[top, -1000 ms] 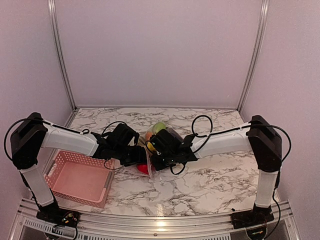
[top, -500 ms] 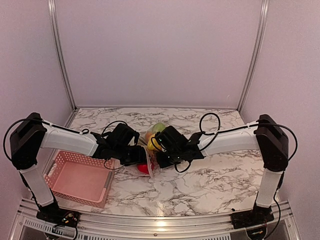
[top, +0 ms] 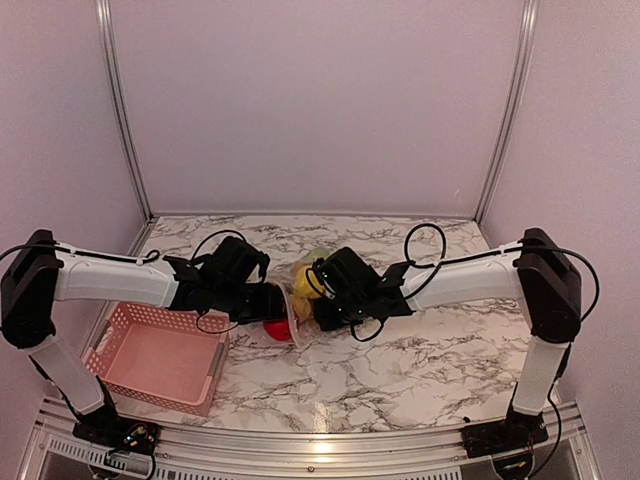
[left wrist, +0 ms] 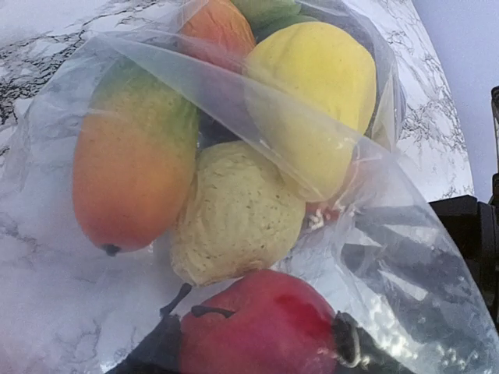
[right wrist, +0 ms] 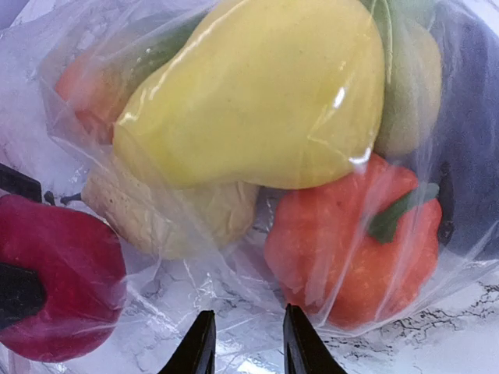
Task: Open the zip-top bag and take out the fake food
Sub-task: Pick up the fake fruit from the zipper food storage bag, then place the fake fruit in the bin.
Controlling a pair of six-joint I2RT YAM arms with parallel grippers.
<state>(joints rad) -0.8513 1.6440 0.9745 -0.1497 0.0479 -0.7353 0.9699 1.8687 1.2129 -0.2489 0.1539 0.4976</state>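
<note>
Left claw (left wrist: pixel 253 351) tight on the red apple (left wrist: pixel 261 319) in the zip-top bag (left wrist: pixel 413 234); right claw (right wrist: pixel 248 343) narrowly parted, apparently empty.

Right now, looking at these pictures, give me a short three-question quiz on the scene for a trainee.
1. Which fruit does the left hand grip? A lemon, B red apple, C pumpkin.
2. True or false: the yellow pear lies inside the clear bag.
3. Fill in: the pink basket stands on the robot's ___ side.
Key: 1 B; 2 true; 3 left.
</note>
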